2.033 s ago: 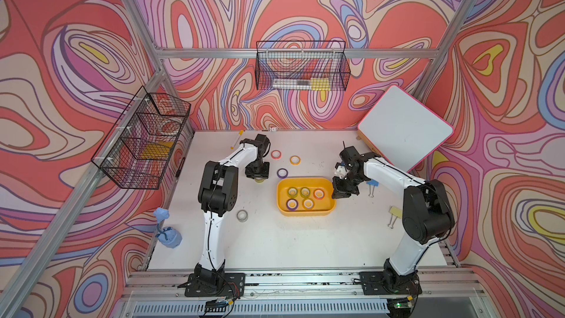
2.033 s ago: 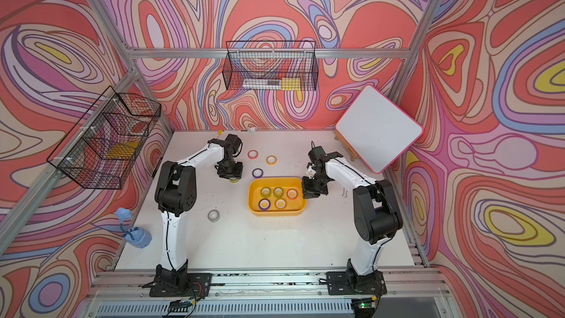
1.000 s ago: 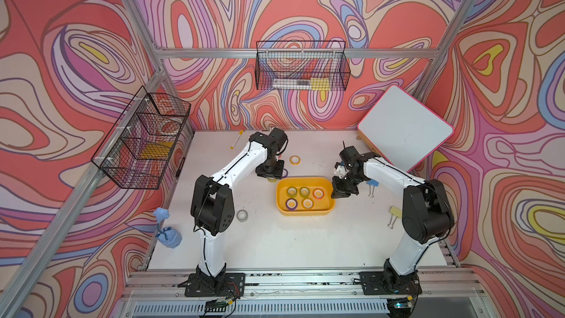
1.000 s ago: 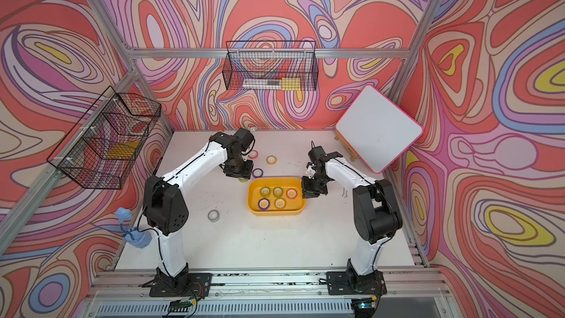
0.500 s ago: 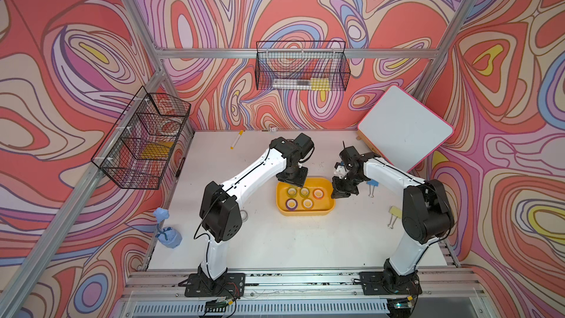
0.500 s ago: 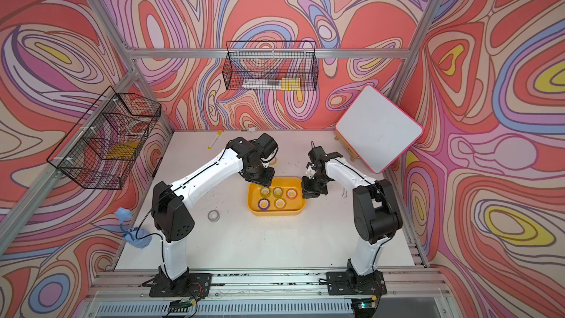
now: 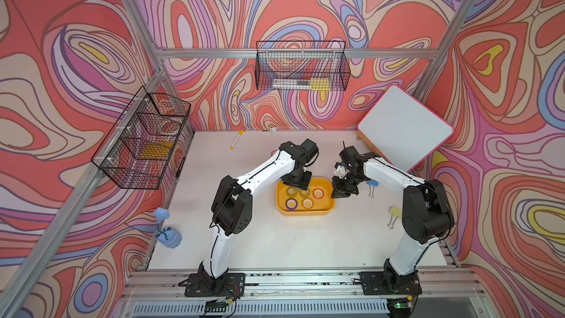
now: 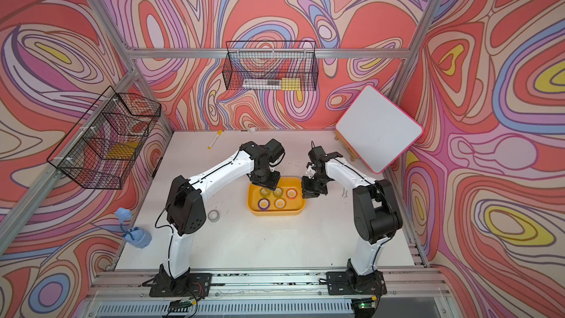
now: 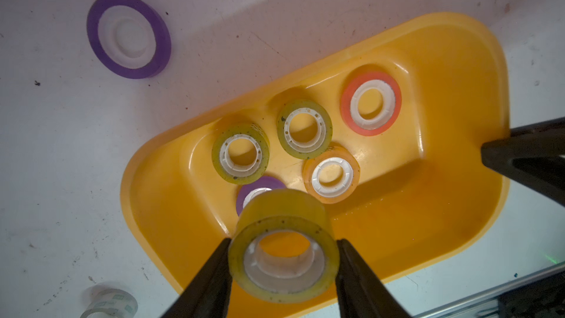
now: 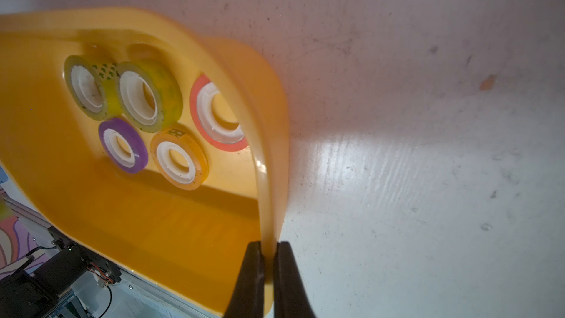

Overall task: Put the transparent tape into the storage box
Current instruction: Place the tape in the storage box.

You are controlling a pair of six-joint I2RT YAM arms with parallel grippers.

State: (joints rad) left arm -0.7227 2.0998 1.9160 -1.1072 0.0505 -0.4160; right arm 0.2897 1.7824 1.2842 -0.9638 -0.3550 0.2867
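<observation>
The transparent tape (image 9: 282, 209) is a squat roll of glossy, yellow-tinted clear film on a white plastic core, and its edge is speckled with dark grit. The left claw (image 9: 282, 241) is clamped on it. One black tapered finger (image 9: 211, 276) presses each side of the curved outside, and the open core faces the wrist camera. The roll hangs over the inside of the storage box (image 9: 397, 209), above its floor. In both top views the left claw (image 7: 297, 180) (image 8: 265, 180) sits over the far left part of the box.

The box is a shallow tray of smooth, shiny yellow-orange plastic, rectangular with rounded corners and a thin rolled rim. The right claw (image 10: 268, 244) is pinched on that rim at the right short end, its fingers almost together with only the thin wall between them.

Five rolls lie flat on the box floor, all on white ribbed cores. Two are thick green-tinted rolls (image 10: 166, 93) close together, one is an amber roll (image 9: 336, 152), one is a thin coral roll (image 9: 345, 105), and one is a purple roll (image 10: 122, 124).

The desk (image 9: 61, 148) is white, matte and scuffed. A second purple roll (image 9: 162, 50), flat and wide, lies on it just outside the box. A clear roll (image 9: 107, 302) with tiny green print lies on it well apart.
</observation>
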